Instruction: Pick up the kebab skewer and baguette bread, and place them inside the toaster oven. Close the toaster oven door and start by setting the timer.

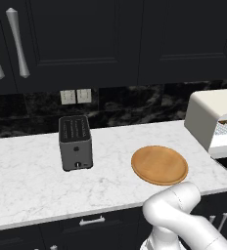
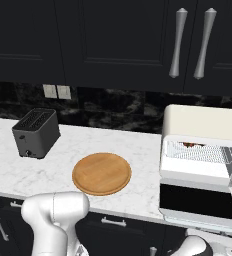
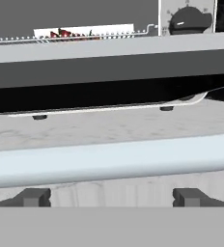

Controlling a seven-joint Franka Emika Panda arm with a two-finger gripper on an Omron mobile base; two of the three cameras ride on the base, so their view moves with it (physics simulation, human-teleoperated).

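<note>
The two-finger gripper [image 3: 112, 197] stood wide open, its dark tips just under the silver bar handle [image 3: 112, 161] of the cream-white toaster oven's dark glass door [image 3: 109, 77]; no writing was legible.

Matt wooden plate [image 1: 159, 165], veined marble counter [image 1: 32, 180], glossy cream toaster oven [image 2: 203, 125].

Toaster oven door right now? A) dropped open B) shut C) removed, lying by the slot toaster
A: the toaster oven door hangs folded down below the toaster oven, with the wire rack exposed above it.
</note>
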